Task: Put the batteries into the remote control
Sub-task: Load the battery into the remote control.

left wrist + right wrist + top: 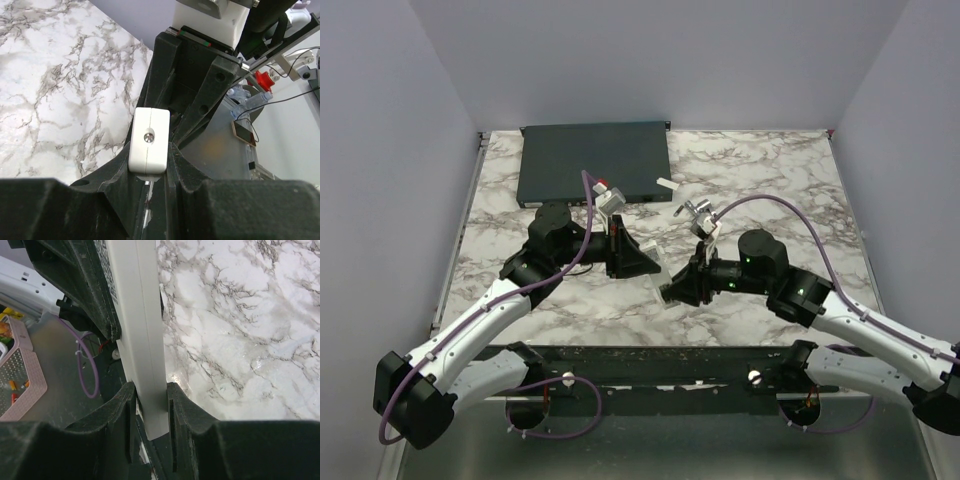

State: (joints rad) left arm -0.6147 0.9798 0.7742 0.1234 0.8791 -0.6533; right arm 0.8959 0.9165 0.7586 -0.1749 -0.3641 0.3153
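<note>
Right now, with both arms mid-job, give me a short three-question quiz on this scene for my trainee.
1. True or false: the left fingers are shut on one end of the white remote control.
2. Multiple choice: what do the right fingers hold? A) nothing; B) the same remote control; C) a purple cable.
3. Fill in: in the top view, the flat dark-grey box sits at the ____ edge of the table (near or far from the arm bases).

Key: 1 true; 2 B; 3 far.
</note>
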